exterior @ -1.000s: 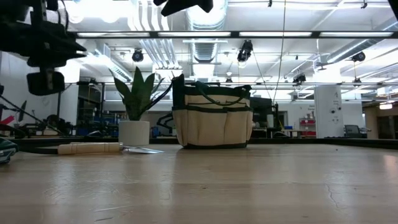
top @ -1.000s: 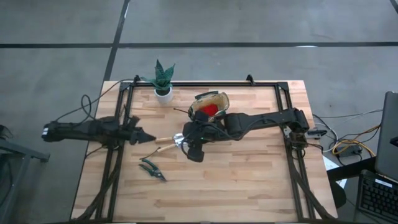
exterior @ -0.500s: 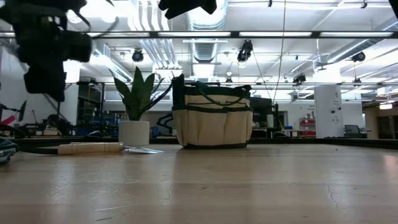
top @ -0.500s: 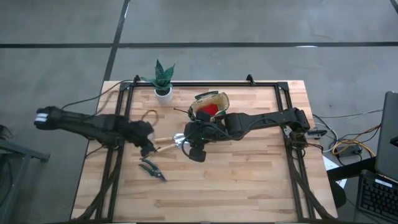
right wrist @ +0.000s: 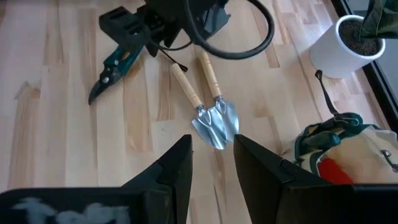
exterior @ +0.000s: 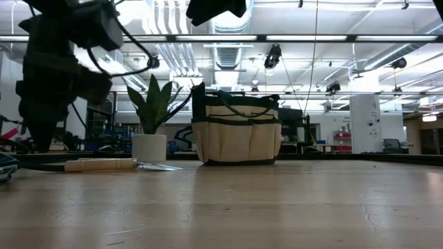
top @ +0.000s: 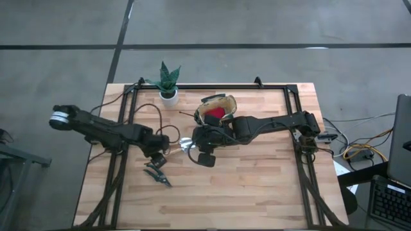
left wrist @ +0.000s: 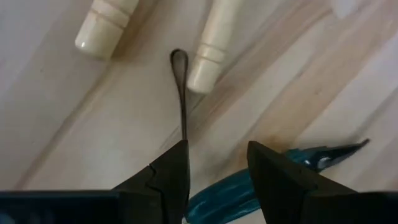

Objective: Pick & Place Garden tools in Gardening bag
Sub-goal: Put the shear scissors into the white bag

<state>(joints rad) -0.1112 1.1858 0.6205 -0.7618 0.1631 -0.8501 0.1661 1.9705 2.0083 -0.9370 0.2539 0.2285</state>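
Two silver-headed trowels (right wrist: 214, 123) with wooden handles lie side by side flat on the table, left of centre (top: 178, 148). Dark-handled pruning shears (top: 158, 174) lie nearer the front edge. My left gripper (top: 157, 154) stands open just above the table, fingers pointing down, between the trowel handle ends (left wrist: 210, 53) and the shears (left wrist: 323, 154). My right gripper (top: 205, 156) hovers open above the trowel blades, with nothing between its fingers (right wrist: 211, 163). The tan gardening bag (top: 217, 109) stands upright behind it, with a red soft item (right wrist: 334, 169) inside.
A green plant in a white pot (top: 168, 86) stands at the far left, near the table's back edge. A thin dark loop (left wrist: 180, 87) lies between the two handle ends. Bare wood stretches across the table's front and right half.
My left gripper has swung from the table's left side toward the right and the near edge, and come down. It now stands by the trowel handle ends, over the shears. The tools and the bag lie as before.
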